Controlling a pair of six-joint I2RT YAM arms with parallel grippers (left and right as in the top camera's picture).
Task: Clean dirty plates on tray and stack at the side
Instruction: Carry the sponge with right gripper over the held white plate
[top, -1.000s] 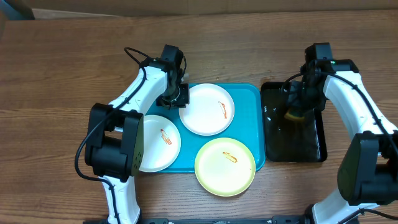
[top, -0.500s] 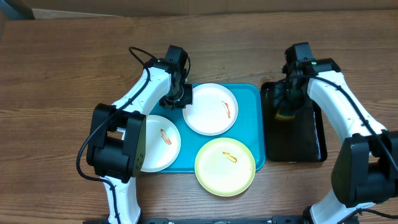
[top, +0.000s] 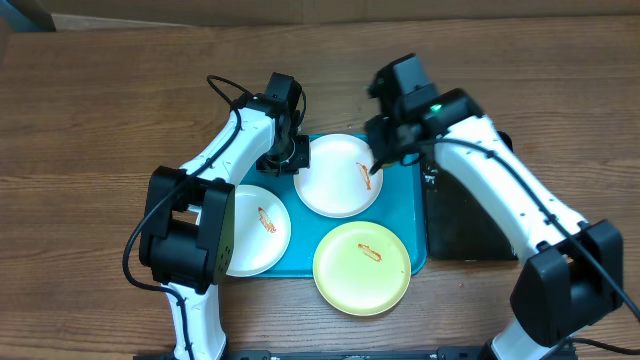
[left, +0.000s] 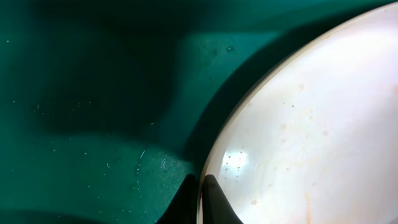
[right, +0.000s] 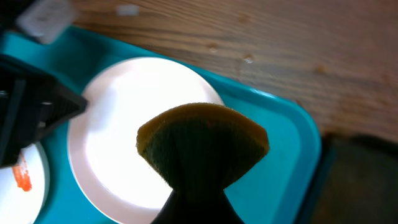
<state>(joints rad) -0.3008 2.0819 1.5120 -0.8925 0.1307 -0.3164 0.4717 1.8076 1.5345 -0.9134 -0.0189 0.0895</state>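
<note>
Three plates lie on the turquoise tray (top: 405, 205). The back white plate (top: 335, 180) carries an orange smear. Another smeared white plate (top: 255, 232) sits at the left, and a yellow-green plate (top: 362, 268) overhangs the front edge. My left gripper (top: 291, 158) is shut on the back plate's left rim; its fingertips (left: 201, 186) pinch that rim (left: 214, 155). My right gripper (top: 384, 152) hovers over the same plate's right side, shut on a yellow-green sponge (right: 202, 140), which hangs above the plate (right: 118, 137).
A narrow black tray (top: 470, 230) lies right of the turquoise one. Bare wooden table (top: 100, 120) surrounds both. The left arm's links run along the tray's left side, and the right arm reaches across the black tray.
My right arm has swung left from the black tray to above the back white plate, carrying the sponge. The left gripper's jaws closed on the plate's rim, and the plate shifted slightly right.
</note>
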